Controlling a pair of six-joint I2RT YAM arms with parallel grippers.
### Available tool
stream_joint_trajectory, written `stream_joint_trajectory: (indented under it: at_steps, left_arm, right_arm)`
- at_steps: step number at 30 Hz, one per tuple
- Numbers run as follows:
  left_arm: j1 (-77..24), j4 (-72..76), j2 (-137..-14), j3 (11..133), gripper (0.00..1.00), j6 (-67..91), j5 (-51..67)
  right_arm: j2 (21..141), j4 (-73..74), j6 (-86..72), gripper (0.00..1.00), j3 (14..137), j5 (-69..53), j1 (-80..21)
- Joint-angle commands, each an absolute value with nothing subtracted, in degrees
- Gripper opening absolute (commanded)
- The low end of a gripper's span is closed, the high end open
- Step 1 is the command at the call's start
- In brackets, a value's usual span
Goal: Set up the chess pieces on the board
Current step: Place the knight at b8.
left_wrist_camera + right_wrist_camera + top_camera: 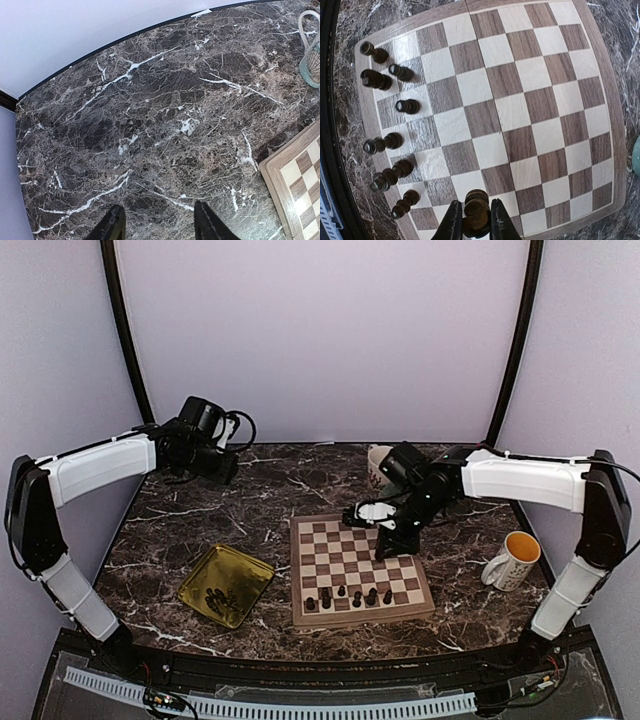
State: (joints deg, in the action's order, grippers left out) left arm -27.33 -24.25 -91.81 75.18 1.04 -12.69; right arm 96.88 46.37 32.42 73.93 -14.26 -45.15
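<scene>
The wooden chessboard (pixel 345 552) lies right of centre; it fills the right wrist view (pixel 520 110). Several dark chess pieces (pixel 342 596) stand along its near rows, and show along the board's left edge in the right wrist view (pixel 382 144). My right gripper (pixel 393 540) hovers over the board's right side and is shut on a dark chess piece (pixel 477 210), held between its fingers (pixel 476 222) above a square near the board's edge. My left gripper (pixel 226 468) is open and empty (pixel 159 225) over bare marble at the back left; the board's corner (pixel 295 185) is to its right.
A shiny gold tray (pixel 246 572) left of the board holds several more dark pieces (pixel 216 598). A white mug with a yellow inside (pixel 512 560) stands at the right. Another mug (pixel 378 465) stands behind the board, and shows in the left wrist view (pixel 312 55).
</scene>
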Motion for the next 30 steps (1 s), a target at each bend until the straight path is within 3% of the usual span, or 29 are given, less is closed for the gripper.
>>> stream_joint_trajectory:
  at_steps: [1,12,30]
  left_arm:
    - [-27.51,-26.19,-92.15,76.28,0.49,0.7,-11.95]
    - [-27.43,-26.35,-93.27,76.43,0.48,1.01,-11.84]
    - [-27.49,-27.56,-94.97,77.61,0.47,1.49,-10.75]
  right_arm:
    - [90.67,44.09,33.11,0.07,67.17,-14.32,-43.87]
    - [82.87,43.94,37.7,0.1,55.35,-18.37,-44.47]
    - [84.65,43.15,38.85,0.11,53.91,-18.11,-46.94]
